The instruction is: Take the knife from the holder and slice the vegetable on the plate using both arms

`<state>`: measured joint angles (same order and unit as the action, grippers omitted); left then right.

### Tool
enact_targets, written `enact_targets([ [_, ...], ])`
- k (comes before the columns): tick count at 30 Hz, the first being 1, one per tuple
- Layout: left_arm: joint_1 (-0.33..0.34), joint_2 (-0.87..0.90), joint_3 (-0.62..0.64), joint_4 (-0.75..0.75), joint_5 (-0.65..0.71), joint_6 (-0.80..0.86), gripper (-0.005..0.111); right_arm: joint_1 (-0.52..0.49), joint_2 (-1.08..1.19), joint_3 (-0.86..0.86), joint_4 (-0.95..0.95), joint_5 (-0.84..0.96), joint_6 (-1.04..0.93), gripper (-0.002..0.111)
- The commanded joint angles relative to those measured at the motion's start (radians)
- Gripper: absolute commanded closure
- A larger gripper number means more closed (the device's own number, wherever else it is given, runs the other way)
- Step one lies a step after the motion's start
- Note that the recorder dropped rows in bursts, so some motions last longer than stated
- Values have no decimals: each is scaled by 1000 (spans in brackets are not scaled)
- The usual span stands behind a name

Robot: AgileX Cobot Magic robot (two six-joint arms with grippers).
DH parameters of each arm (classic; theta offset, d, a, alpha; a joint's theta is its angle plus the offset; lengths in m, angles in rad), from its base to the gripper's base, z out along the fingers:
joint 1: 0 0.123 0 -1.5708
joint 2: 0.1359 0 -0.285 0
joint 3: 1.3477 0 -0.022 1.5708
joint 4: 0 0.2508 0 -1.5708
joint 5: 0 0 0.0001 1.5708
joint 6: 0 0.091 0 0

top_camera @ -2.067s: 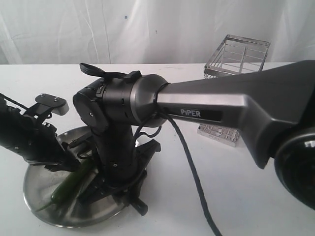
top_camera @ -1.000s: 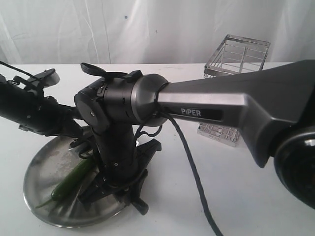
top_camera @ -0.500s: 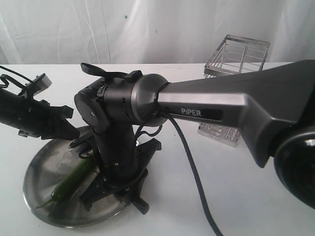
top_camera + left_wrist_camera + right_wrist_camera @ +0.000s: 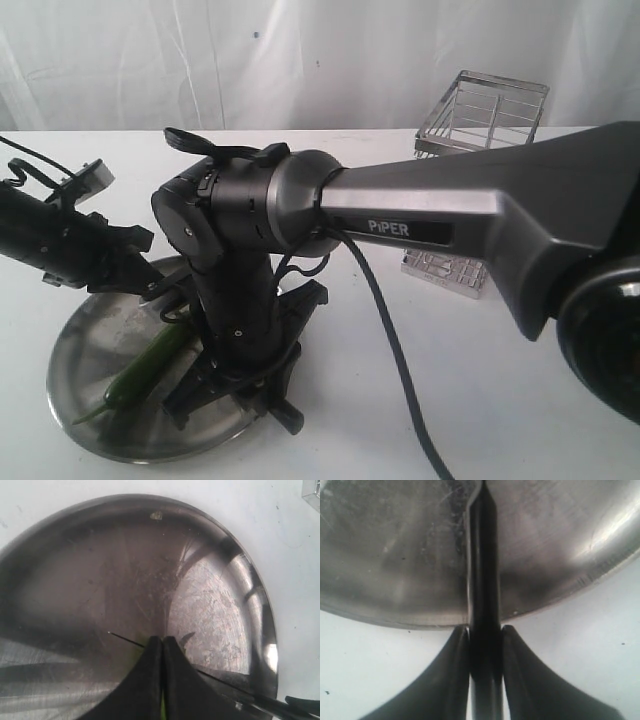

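Note:
The green chili vegetable (image 4: 140, 372) lies on the steel plate (image 4: 70, 370). My right gripper (image 4: 483, 627) is shut on the black handle of the knife (image 4: 482, 555), whose dark blade reaches out over the plate (image 4: 395, 555). In the exterior view that gripper (image 4: 228, 385) sits low at the plate's near right, just beside the chili. My left gripper (image 4: 162, 639) is shut with nothing in it and hovers over the plate's far edge (image 4: 150, 283), above the chili. A sliver of green shows through its finger gap. The wire holder (image 4: 483, 115) stands at the back right.
The grey PIPER link (image 4: 450, 225) of the right arm crosses the middle of the scene and hides part of the holder and table. Its black cable (image 4: 395, 360) hangs down to the front. A white curtain closes off the back.
My left gripper has closed, turned and shifted toward the plate's far edge. The right arm and knife have barely moved.

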<state>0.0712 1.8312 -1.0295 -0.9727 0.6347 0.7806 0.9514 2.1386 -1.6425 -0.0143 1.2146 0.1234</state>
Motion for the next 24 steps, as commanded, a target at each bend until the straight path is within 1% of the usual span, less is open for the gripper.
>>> enact_targets([
  [1,-3,-5,-2,-7,1,5,107,2,-5,-2,-3,7,-15,107],
  [6,-8,24,-2,-29,8,5,107,2,-5,-2,-3,7,-15,107],
  [10,-30,64,-2,-22,5,10,107,2,-5,-2,-3,7,-15,107],
  [14,-52,84,-2,-20,-53,10,107,2,-5,-2,-3,7,-15,107],
  [19,-55,134,-2,-6,-59,-2,107,2,-5,-2,2,7,-15,107],
  [24,-53,112,-4,-14,-61,-2,107,2,-5,-2,7,7,-15,107],
])
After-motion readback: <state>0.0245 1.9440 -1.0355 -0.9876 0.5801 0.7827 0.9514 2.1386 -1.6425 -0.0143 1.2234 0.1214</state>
